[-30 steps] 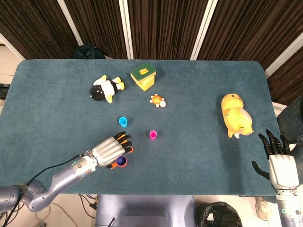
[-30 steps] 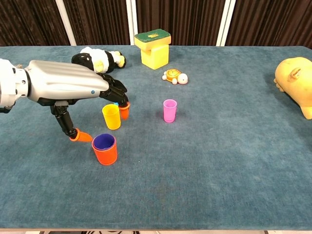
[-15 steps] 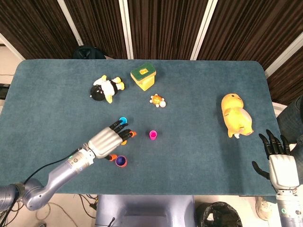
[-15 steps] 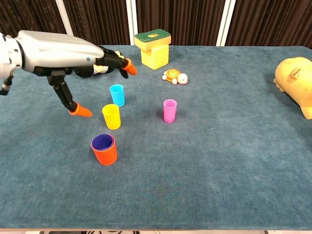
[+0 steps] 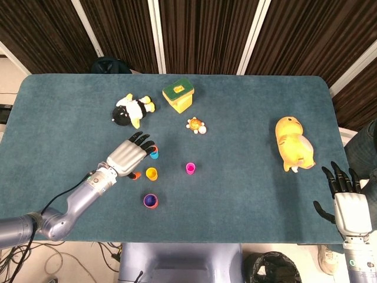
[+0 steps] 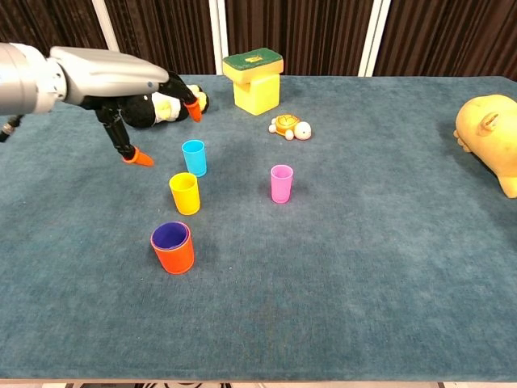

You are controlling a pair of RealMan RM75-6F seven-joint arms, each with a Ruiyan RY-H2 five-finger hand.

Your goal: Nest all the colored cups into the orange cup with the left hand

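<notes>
Where the table (image 6: 388, 307) edge lies closest to us, we find the orange cup (image 6: 173, 250) standing upright on the teal cloth, with a purple cup (image 6: 170, 235) already nested inside it. Just beyond it stands the yellow cup (image 6: 184, 193), upright and apart from the orange one. A little farther on are the blue cup (image 6: 194, 157) and, off to the right, the pink cup (image 6: 281, 183), each standing alone. None of the cups carries any writing we can read.

Our left hand (image 6: 109, 74) hangs above the table over the blue cup's left side, palm down, holding nothing; its fingers (image 6: 192, 110) are spread and reach forward, while the thumb points down toward the cloth beside the blue cup without touching it, as far as we can tell. In the head view the same hand (image 5: 126, 157) covers part of the blue cup (image 5: 154, 154).

Our right hand (image 5: 350, 203) sits off the table's near right corner, fingers apart and empty.

Farther back lie a small turtle toy (image 6: 289, 126), a black-and-white plush (image 6: 161, 103) partly hidden behind the left hand, and a yellow block with a green top (image 6: 255, 78); a mark on that top is too small to read. A big yellow plush (image 6: 490, 138) rests at the right edge.
</notes>
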